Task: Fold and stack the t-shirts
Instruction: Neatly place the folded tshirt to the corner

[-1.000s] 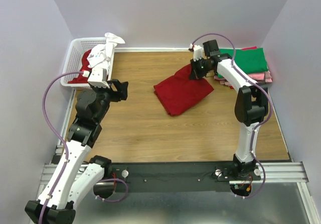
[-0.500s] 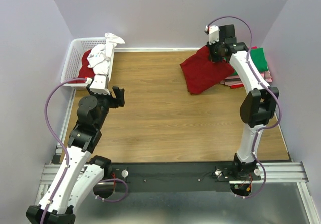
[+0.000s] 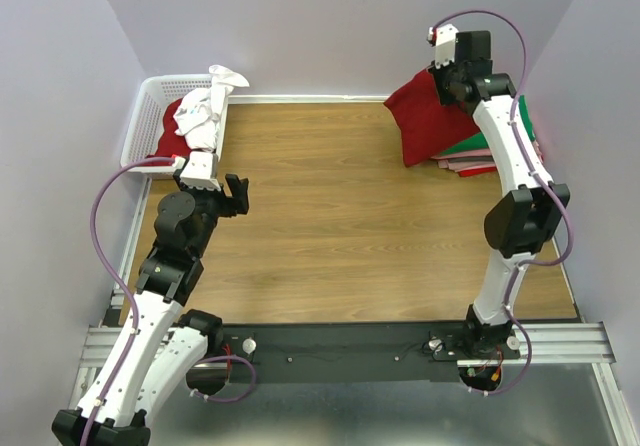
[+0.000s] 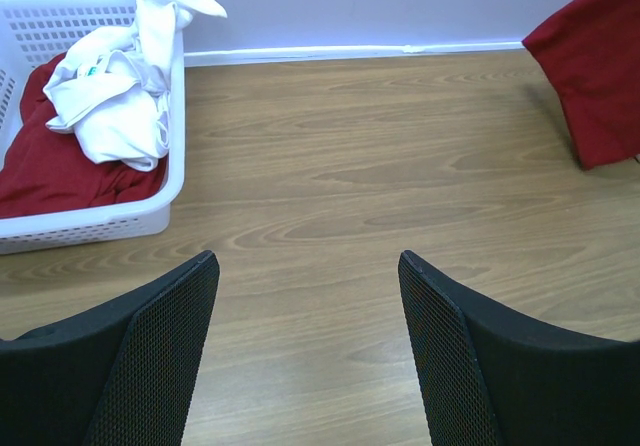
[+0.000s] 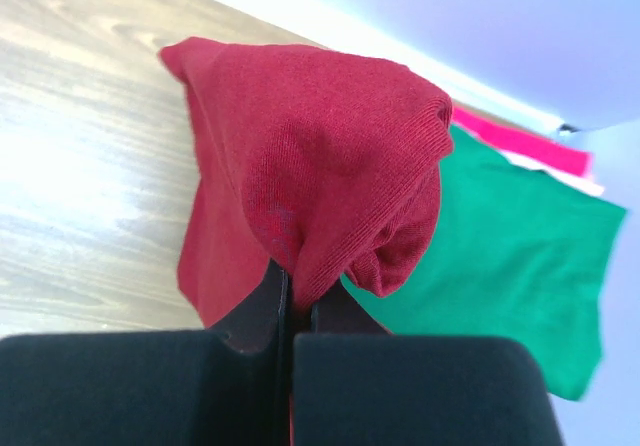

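**Dark red shirt: moved from mid-worktop to the stack**

Location: the dark red shirt [image 3: 425,116] hangs at the far right corner, partly over the green shirt [image 5: 500,266] that tops the stack. A second ago it lay on the middle of the worktop [image 3: 330,226].
Status: folding looks done and only the set-down is left.
Grip: right fingers [image 5: 255,316] pinched shut on the cloth. Left fingers [image 4: 150,346] wide apart and holding nothing, near the basket [image 3: 140,126].
Condition: soft knit, bunched at the pinch and draping loosely

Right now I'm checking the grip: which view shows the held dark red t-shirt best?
Right wrist view: the dark red t-shirt fills it, bunched where the shut right claw pinches it. The top view shows it hanging, small; the left wrist view catches only one corner.
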`<state>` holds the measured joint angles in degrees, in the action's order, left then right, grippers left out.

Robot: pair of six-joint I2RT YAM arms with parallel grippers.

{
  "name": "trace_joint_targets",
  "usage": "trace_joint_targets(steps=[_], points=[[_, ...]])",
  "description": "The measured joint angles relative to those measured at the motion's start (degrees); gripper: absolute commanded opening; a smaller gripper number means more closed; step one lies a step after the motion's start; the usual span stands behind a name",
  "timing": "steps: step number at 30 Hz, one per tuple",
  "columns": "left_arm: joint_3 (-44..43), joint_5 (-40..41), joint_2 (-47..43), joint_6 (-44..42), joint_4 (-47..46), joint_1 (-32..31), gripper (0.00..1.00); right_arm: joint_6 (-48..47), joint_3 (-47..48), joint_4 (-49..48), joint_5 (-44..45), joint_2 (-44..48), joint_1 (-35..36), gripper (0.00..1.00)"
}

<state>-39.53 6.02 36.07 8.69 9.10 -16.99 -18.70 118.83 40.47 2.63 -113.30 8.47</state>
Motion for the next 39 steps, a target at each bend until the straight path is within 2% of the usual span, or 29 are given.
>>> trace_joint_targets(steps=[9,26,39], points=[[0.00,0.00,0.00,-0.35,-0.02,0.00,0.80,-0.87,1.27,0.00,1.44,3.39,-1.49,0.00],[0.00,0.00,-0.02,-0.42,0.00,0.00,0.80,-2.40,3.43,0.04,1.79,3.13,-6.73,0.00],[0.00,0.02,0.22,-0.44,-0.02,0.00,0.80,-6.43,10.84,0.11,2.51,-6.62,-9.03,0.00]])
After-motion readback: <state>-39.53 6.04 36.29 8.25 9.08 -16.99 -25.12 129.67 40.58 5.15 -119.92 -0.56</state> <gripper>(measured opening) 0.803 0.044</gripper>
